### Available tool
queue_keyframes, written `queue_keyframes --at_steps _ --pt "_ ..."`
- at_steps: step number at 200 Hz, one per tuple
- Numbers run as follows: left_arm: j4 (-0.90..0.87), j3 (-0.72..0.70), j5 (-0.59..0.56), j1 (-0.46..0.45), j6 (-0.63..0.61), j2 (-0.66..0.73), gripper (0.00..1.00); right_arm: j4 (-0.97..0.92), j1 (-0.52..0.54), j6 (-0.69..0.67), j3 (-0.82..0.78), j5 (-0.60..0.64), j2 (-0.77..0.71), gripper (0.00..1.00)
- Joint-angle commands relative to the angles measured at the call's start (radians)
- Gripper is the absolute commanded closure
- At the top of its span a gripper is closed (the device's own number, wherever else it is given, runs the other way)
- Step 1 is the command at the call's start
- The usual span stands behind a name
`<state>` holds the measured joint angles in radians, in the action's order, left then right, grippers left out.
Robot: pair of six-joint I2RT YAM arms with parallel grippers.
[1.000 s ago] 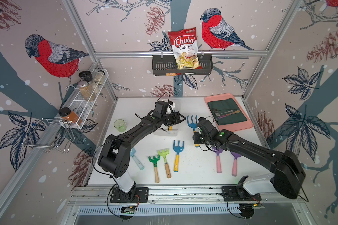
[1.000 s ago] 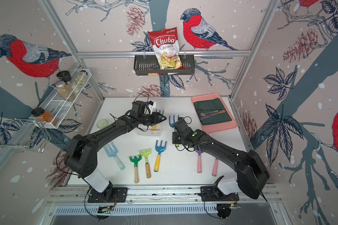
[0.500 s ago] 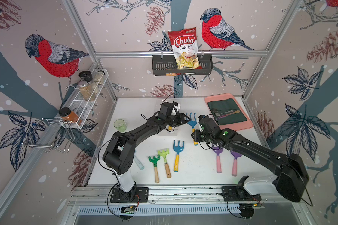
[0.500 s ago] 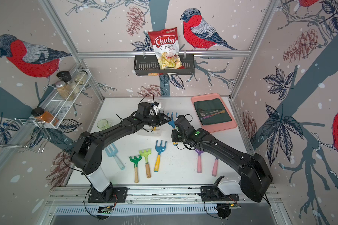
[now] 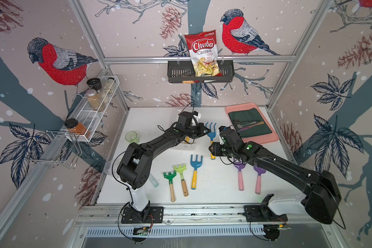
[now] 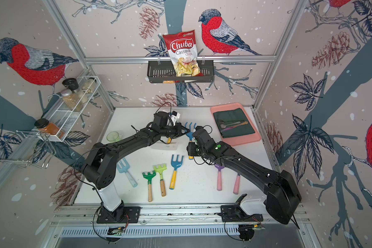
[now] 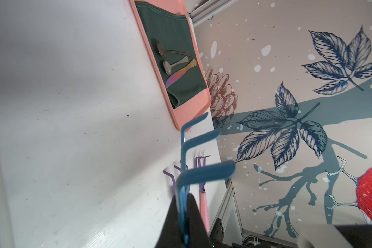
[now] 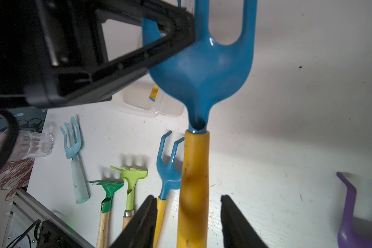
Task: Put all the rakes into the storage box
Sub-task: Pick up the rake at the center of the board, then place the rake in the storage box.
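White table (image 5: 219, 182): left gripper (image 5: 205, 130) pinches rake (image 8: 202, 70) by a tine, right gripper (image 8: 188, 197) jaws apart round handle; thin hold may let it swing, dropping short of box (image 8: 150, 108)

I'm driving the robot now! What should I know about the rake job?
The left gripper is shut on a prong of the blue rake and holds it above the table.
The right gripper is open. Its fingers sit either side of the rake's yellow handle, not touching it.
The box stands on the table under the left arm.
Done: the rake is up, held by the left gripper alone.
Left: move it over the box, lower it in and let go.
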<state>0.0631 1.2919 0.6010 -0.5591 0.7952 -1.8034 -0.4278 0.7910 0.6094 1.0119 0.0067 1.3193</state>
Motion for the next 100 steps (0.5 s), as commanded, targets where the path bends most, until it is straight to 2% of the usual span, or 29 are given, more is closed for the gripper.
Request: queue_keyframes --at_steps 1,13,23,68,100 --pt "-0.060 0.046 -0.023 0.008 -0.080 -0.004 1.00 -0.008 -0.012 0.006 0.007 0.024 -0.037 0.34" --pt "-0.096 0.068 -0.027 0.021 -0.111 -0.009 1.00 -0.011 -0.023 0.009 0.005 0.023 -0.061 0.25" --pt "-0.120 0.083 -0.025 0.039 -0.139 -0.010 1.00 -0.017 -0.035 0.011 0.004 0.026 -0.102 0.22" --pt "-0.213 0.133 0.019 0.192 -0.223 -0.009 1.00 -0.045 -0.104 0.004 -0.047 0.051 -0.235 0.20" --pt "-0.280 0.209 0.055 0.284 -0.289 -0.067 1.00 -0.065 -0.154 -0.003 -0.092 0.055 -0.299 0.20"
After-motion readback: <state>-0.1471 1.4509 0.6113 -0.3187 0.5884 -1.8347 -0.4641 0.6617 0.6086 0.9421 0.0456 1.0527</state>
